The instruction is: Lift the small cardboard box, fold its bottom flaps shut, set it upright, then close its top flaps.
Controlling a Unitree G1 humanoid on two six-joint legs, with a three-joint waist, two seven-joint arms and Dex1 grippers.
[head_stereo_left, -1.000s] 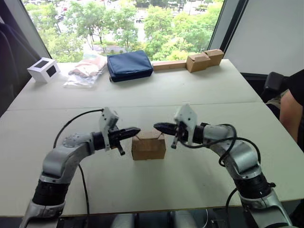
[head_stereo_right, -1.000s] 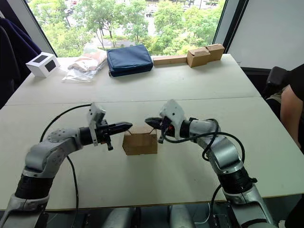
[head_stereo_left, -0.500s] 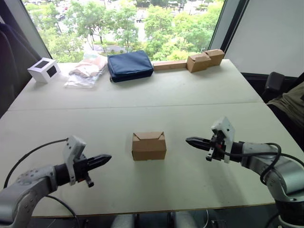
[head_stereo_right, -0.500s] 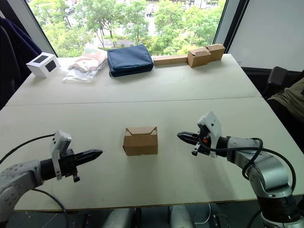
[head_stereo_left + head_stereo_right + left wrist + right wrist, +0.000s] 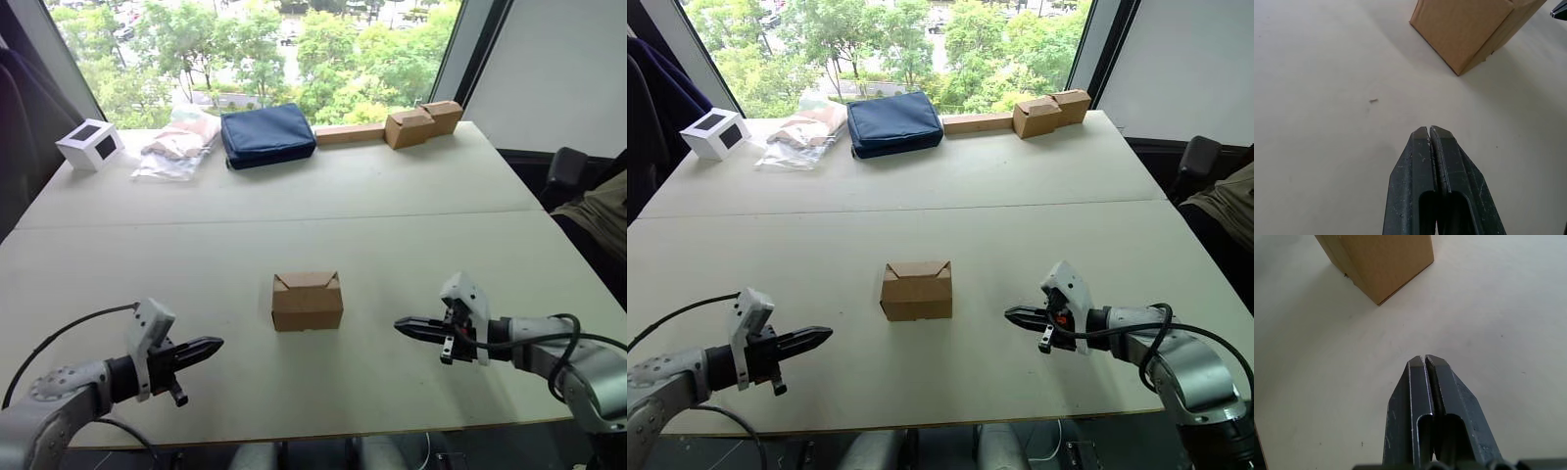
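While both arms rest low over the pale table (image 5: 411, 186), the small cardboard box (image 5: 308, 301) stands upright near the table's middle, between the two grippers and apart from each; its top flaps (image 5: 308, 281) lie folded down, meeting in a seam with small angled corners; the bottom flaps are under the box and cannot be seen.

Left gripper (image 5: 214, 346): over the table's near edge on the robot's left, pointing towards the box; its fingers (image 5: 1431, 134) are pressed together tip to tip and grip nothing; the wrist view shows a corner of the box ahead and a small speck (image 5: 1373, 101) on the table.

Right gripper (image 5: 404, 325): over the table on the robot's right, pointing towards the box, well apart from it; its fingers (image 5: 1422, 363) are likewise closed against each other, empty.

Far edge by the window, left to right: white cube box with black window (image 5: 90, 144); clear plastic bag (image 5: 178, 147); dark blue pouch (image 5: 266, 134); pair of tan boxes (image 5: 422, 122) joined to a long strip (image 5: 349, 134).

Right margin: a person's sleeve (image 5: 600, 217) beside a dark chair (image 5: 564, 172).
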